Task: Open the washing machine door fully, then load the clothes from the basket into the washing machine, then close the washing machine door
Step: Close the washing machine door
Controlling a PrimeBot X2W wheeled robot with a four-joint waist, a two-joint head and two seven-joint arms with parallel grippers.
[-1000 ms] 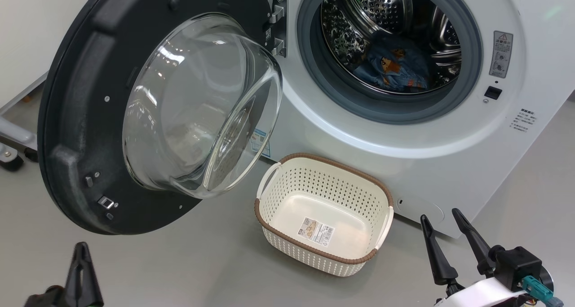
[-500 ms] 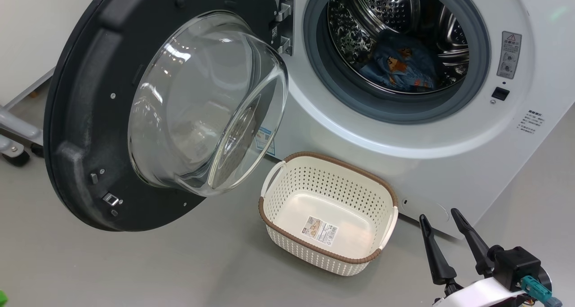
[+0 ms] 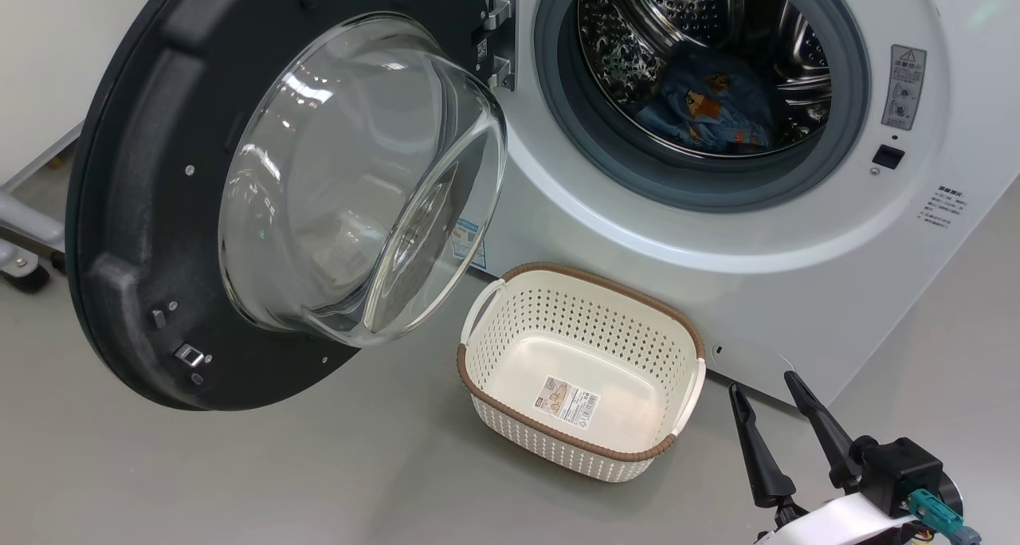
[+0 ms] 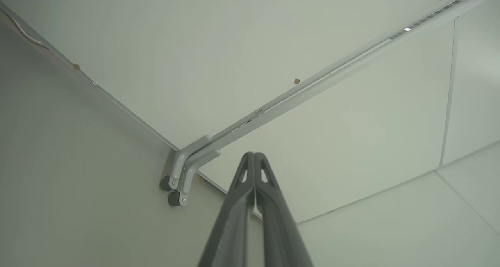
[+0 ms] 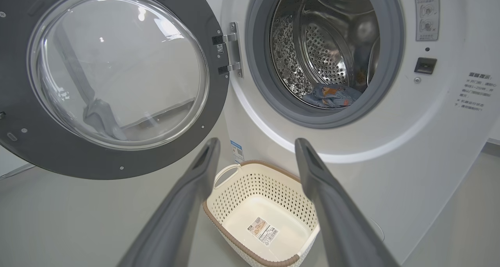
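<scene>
The clothes (image 3: pixel 705 103) were bunched low in the drum of the washing machine (image 3: pixel 717 242), and the basket (image 3: pixel 558 443) sat on the floor right at the machine's foot with just a label in it. So I'd guess all that was left was shutting the washing machine door (image 3: pixel 135 210), which hung wide open off its hinge on the left. What could bite: if any fabric slumped onto the grey gasket, the door would pinch it and not latch, and a lazy push on that rim could just slide off. The right hand (image 3: pixel 761 382) was spread wide with nothing in it, low by the basket's right end and well apart from the door's free edge. The left hand (image 4: pixel 254 154) had its fingers pressed together, nothing between them, pointed at a wall with a pale rail (image 4: pixel 181 177) on little wheels, so it'd need to come round first. The basket's near handle sat close under the door's glass bowl. It probably clears, but I couldn't be sure.
</scene>
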